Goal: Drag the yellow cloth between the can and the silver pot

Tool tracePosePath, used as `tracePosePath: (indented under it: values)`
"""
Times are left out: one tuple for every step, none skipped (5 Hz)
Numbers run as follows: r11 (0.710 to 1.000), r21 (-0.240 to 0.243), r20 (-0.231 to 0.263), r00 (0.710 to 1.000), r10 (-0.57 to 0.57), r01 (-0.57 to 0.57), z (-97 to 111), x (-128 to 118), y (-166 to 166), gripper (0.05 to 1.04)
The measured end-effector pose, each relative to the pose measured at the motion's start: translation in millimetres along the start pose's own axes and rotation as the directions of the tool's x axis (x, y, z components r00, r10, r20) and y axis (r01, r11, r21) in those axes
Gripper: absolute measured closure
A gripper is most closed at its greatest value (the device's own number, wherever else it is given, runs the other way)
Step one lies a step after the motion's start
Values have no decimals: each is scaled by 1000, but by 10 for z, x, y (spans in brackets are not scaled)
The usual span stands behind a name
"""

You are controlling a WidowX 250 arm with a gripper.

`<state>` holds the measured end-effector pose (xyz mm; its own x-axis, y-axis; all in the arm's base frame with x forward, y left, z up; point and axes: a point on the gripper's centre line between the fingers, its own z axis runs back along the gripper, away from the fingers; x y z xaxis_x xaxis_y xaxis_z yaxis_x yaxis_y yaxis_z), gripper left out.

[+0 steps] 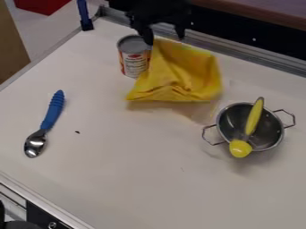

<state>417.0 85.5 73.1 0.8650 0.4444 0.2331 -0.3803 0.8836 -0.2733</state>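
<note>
The black gripper [163, 27] is at the top of the view, right above the upper edge of the yellow cloth [182, 74]. Creased and bunched, the cloth is in the air beside the can [133, 56], on its right, and overlaps the can's right side. A shadow shows under the cloth's lower edge. The silver pot [226, 117] stands at the right, below and apart from the cloth, with a yellow-handled utensil [254, 117] resting across it. Whether the gripper has hold of the cloth is unclear.
A spoon with a blue handle [53, 112] lies at the left on the white table [131, 174]. Metal rails [257, 61] run along the table's back edge. The pot's two wire handles stick out to its sides.
</note>
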Motion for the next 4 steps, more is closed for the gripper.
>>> tracePosePath:
  values:
    - [998,14,-84,995,-54,56,323,85,106,86]
    - [994,44,-149,984,-94,101,295,-36,140,86]
    - [995,54,-165,983,-74,84,312,-54,149,86]
    - [988,145,-112,993,-32,48,319,51,345,86]
